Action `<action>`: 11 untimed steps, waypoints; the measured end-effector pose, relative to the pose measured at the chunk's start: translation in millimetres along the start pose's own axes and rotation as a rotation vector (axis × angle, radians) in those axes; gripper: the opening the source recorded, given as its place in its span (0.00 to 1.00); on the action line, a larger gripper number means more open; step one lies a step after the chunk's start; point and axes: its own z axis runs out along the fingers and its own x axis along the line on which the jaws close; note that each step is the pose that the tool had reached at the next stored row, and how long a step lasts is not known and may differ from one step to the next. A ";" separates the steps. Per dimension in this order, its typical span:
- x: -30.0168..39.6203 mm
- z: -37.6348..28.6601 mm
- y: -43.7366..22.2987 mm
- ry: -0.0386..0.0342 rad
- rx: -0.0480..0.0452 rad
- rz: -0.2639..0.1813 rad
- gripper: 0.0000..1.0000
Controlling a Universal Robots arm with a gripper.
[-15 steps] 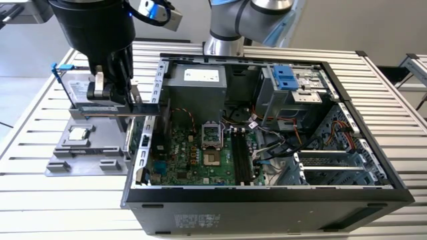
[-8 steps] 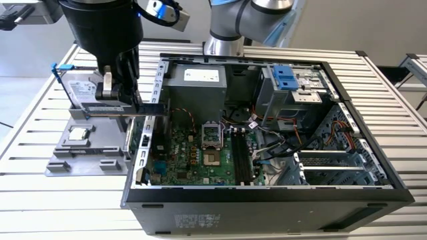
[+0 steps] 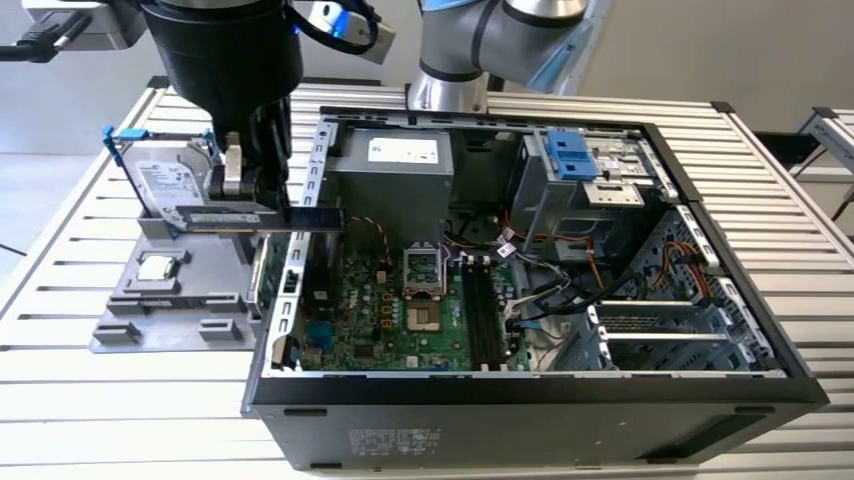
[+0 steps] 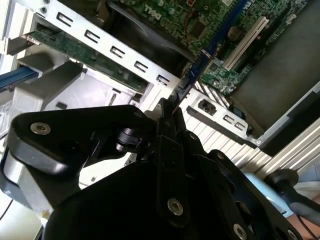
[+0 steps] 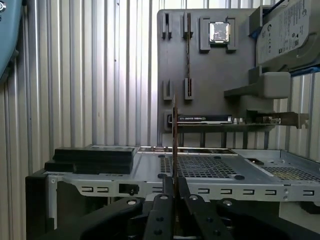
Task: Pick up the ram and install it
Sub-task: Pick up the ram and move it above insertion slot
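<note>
Ram (image 3: 314,220) hangs level in the air in the exterior view, pinched flat between the narrow fingers of the gripper (image 3: 251,205). One end reaches just past the rim of the computer case (image 3: 534,400) on the exterior view's left. The other end points back over the hard drive (image 3: 167,180), where its outline is hard to separate from the drive's frame. The fingers cover the ram's middle, and the arm above is cut off by the picture's edge. The grey holder (image 3: 160,310) lies on the table (image 3: 80,400) near the table's edge at the exterior view's left, beside the case. Inside the case, the long black memory slots (image 3: 481,310) on the motherboard (image 3: 374,320) are well apart from the ram, with a tangle of cables (image 3: 547,290) close on their far side.

In the second wrist view the black gripper (image 4: 167,107) hides most of the ram (image 4: 192,75). Only its far end sticks out, edge-on, over the case's slotted rear wall (image 4: 125,50) and the green board beyond.

In the first wrist view the ram (image 5: 174,145) is a thin upright line rising from the closed-in gripper (image 5: 174,187), so its chips cannot be made out. It stands above the case wall (image 5: 210,172). The holder (image 5: 210,70), with the expansion card (image 5: 205,120) at its near edge, lies beyond. The hard drive (image 5: 285,30) is cut off at the corner.
</note>
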 end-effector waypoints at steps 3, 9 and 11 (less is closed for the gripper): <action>0.0 0.1 -3.8 0.0000 0.0000 0.000 0.00; 0.0 0.1 -14.2 0.0000 -0.0001 0.000 0.00; 0.0 0.2 -17.7 -0.0001 0.0001 0.000 0.00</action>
